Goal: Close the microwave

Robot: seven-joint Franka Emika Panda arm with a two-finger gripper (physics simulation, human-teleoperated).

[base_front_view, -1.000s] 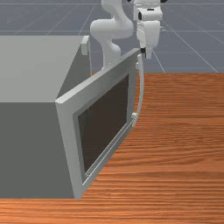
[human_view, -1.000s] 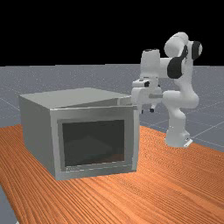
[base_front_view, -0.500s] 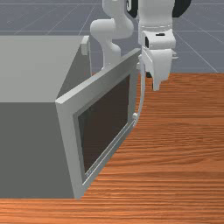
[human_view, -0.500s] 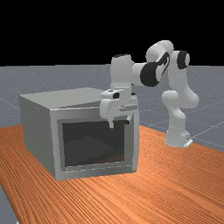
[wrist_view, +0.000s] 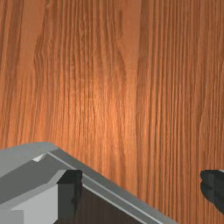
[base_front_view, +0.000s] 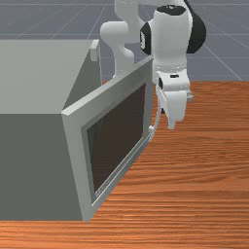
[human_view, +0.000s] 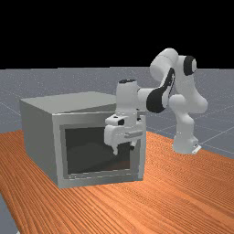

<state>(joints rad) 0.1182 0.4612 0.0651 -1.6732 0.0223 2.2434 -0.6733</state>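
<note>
Nearest the front view's camera is the hinged edge of the door (base_front_view: 116,138), which slants away toward the upper middle of the frame, standing ajar from the microwave (base_front_view: 44,78) at the front view's left. By my judgement the closing is unfinished: its free edge must swing in until it meets the body.

Farther back, right of the middle, my pincer (human_view: 124,148) hangs low beside the handle (base_front_view: 156,119), on the door's outer side. Its two fingers (wrist_view: 70,197) stand wide apart with nothing clasped; whether either touches the door, I can't tell. I look well placed to push the door home, though a finger could catch on the handle.

Behind that, my arm (human_view: 185,82) rises in the far view's upper right.

Counted: one microwave, one door, one handle, one pincer, one arm, one bench (base_front_view: 204,194).
</note>
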